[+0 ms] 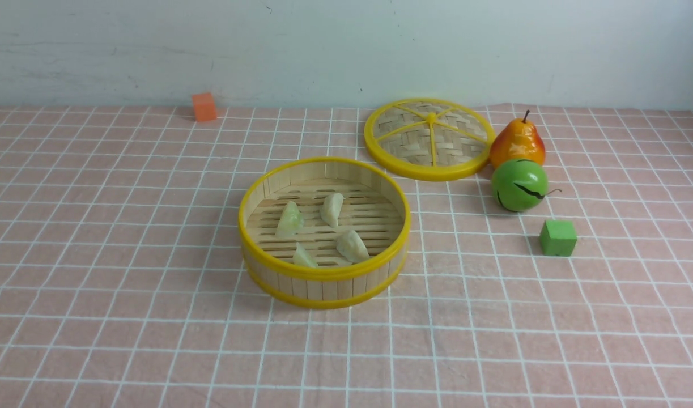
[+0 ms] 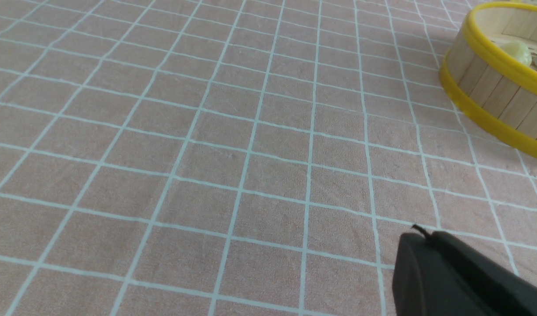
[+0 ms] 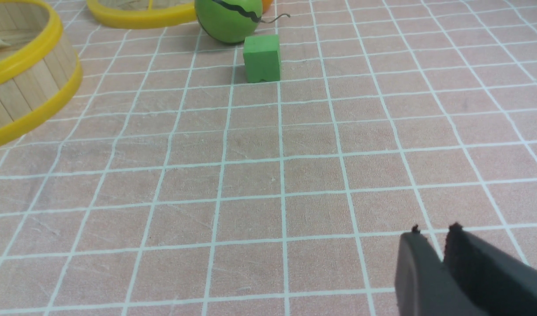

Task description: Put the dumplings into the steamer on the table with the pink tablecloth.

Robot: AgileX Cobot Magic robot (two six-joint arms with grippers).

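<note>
- Nearest: bare pink tablecloth (image 1: 153, 351), no arms in the front view.
- Left gripper (image 2: 419, 235) pinched tight, holding nothing; right gripper (image 3: 430, 232) barely cracked, nothing between.
- All four dumplings (image 1: 322, 229) inside the steamer (image 1: 323, 272), lid (image 1: 428, 139) at 1 o'clock.
- Looks done; best to just keep both arms clear.
- No writing anywhere.

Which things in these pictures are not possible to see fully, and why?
- Near dumpling, front view: its lower part is hidden by the steamer wall.
- Steamer, both wrist views: cut by the picture edge.
- Pear, right wrist view: only a sliver shows behind the green ball.
- Both arms: absent from the front view.
- Lid, right wrist view: cut by the top edge.
</note>
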